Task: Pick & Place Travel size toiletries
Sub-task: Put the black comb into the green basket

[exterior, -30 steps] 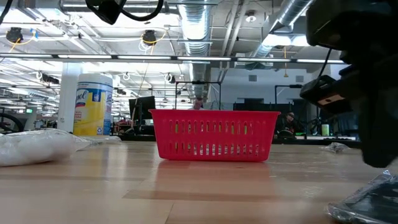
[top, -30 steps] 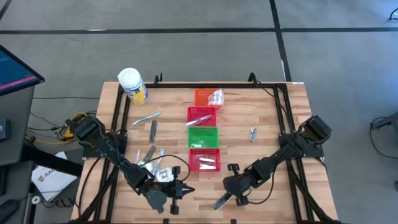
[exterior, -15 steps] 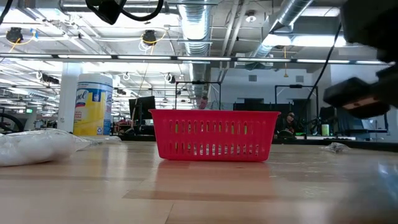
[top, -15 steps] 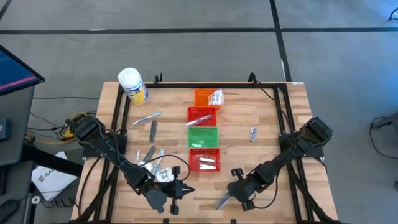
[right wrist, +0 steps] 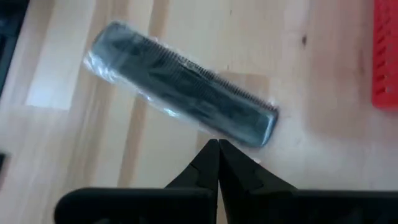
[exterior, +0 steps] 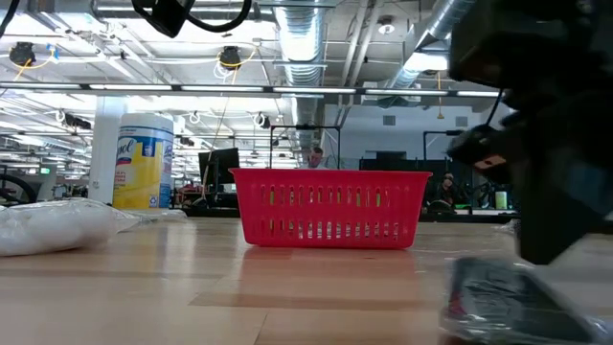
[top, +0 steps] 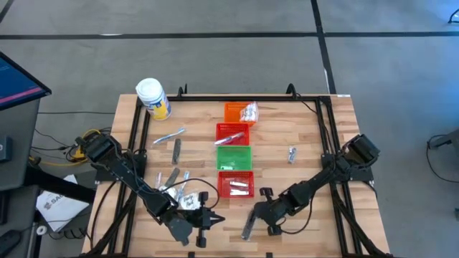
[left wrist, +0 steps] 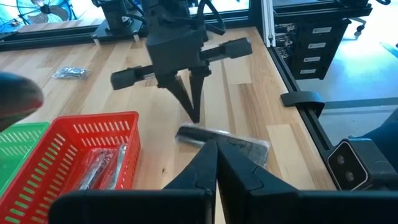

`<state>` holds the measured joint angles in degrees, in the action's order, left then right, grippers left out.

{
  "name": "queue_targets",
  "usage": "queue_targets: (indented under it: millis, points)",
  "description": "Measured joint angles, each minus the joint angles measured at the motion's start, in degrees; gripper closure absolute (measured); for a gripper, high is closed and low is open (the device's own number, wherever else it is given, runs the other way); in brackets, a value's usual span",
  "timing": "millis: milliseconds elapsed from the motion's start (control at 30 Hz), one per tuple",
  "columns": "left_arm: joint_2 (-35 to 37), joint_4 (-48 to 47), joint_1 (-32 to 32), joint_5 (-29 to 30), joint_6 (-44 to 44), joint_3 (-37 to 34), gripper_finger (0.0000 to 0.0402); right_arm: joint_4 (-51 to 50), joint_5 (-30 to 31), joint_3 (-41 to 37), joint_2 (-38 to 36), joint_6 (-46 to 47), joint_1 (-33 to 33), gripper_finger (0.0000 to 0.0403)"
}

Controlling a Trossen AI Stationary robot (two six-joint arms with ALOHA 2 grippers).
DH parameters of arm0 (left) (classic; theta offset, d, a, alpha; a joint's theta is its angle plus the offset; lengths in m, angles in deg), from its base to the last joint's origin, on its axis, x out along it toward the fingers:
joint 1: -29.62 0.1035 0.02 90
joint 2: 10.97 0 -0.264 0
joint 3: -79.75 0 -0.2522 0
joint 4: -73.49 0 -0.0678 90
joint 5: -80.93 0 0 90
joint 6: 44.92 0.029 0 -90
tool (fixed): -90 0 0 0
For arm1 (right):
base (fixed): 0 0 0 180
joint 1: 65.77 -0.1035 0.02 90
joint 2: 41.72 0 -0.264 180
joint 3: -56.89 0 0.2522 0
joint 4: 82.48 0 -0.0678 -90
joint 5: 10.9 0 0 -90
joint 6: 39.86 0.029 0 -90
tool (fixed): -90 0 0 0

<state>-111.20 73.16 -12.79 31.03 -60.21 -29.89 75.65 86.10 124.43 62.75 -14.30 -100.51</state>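
The wrapped dark comb [top: 248, 223] lies flat near the table's near edge, between my two grippers; it also shows in the right wrist view [right wrist: 180, 81] and the low view [exterior: 508, 302]. My right gripper [top: 255, 215] is shut, its tips at the comb's long side. My left gripper [top: 214, 221] is shut and waits left of the comb, apart from it. Clear sachets [top: 188, 202], toothbrushes [top: 172, 177] and a dark strip [top: 177, 149] lie on the table's left half. A small silvery item [top: 292, 153] lies on the right half. My right gripper pushes the comb with its shut fingertips [right wrist: 214, 149]. They stand at its long edge near one end [right wrist: 245, 135], coming down steeply from above. The comb lies flat on the table in its clear wrapper. Whether the tips touch comb or only wrapper, I cannot tell.
A row of mesh baskets runs down the table's middle: orange [top: 231, 112], red [top: 232, 129], green [top: 234, 159], red [top: 235, 188]. A white jar with a yellow label [top: 153, 98] stands at the far left corner. Bare wood lies right of the baskets.
My right gripper has moved toward the table's left, still shut. The comb has slid with it toward the left and turned a little, so that it points more from near to far.
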Motion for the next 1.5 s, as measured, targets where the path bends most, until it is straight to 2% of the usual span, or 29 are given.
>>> queue_targets:
  millis: [200, 300, 433, 567, 633, 767, 900, 1067, 1200, 1400, 1500]
  points:
    - [0.0, 0.0, 0.0, -0.1, -0.2, 0.0, 0.0402, 4.6, 2.6, 0.0, 0.0, 0.0, 0.5, 0.0403]
    - [0.0, 0.1, 0.0, -4.8, -1.9, 0.0, 0.0402, 3.8, 3.1, 0.3, -0.1, 0.0, 0.4, 0.0403]
    - [-1.2, 0.7, 0.0, -12.1, -6.2, 0.1, 0.0402, 1.2, 0.4, 1.0, -0.6, -0.3, -1.2, 0.0403]
    - [-5.3, 2.9, 0.2, -14.5, -9.3, 0.1, 0.0402, 0.7, 0.0, 1.0, -0.6, -0.5, -2.4, 0.0403]
    - [-8.3, 3.8, 0.4, -14.3, -9.6, 1.2, 0.0402, 1.4, 0.3, 1.0, -0.6, -0.5, -2.3, 0.0403]
    - [-11.7, 3.7, 0.7, -10.1, -7.1, 4.2, 0.0402, 3.3, -0.5, 1.0, -0.1, -0.6, -1.3, 0.0403]
    - [-11.1, 3.9, 1.4, -9.5, -4.3, 5.2, 0.0402, 3.9, -2.6, 1.8, 1.3, -0.2, -0.5, 0.0403]
    - [-8.9, 3.4, 2.4, -9.2, -3.2, 5.2, 0.0402, -1.8, -4.3, 7.6, 6.3, -0.9, -0.6, 0.0403]
    - [-7.6, 3.4, 2.3, -5.7, -1.7, 5.2, 0.0402, -5.3, -4.9, 11.5, 8.4, -3.5, 0.4, 0.0403]
    - [-7.0, 3.2, 1.9, -5.5, -1.4, 5.2, 0.0402, -5.4, -4.3, 15.5, 11.0, -5.9, 2.3, 0.0403]
    - [-7.0, 2.8, 1.8, -5.4, -1.9, 5.2, 0.0402, -4.5, -1.5, 16.3, 11.3, -5.8, 3.0, 0.0403]
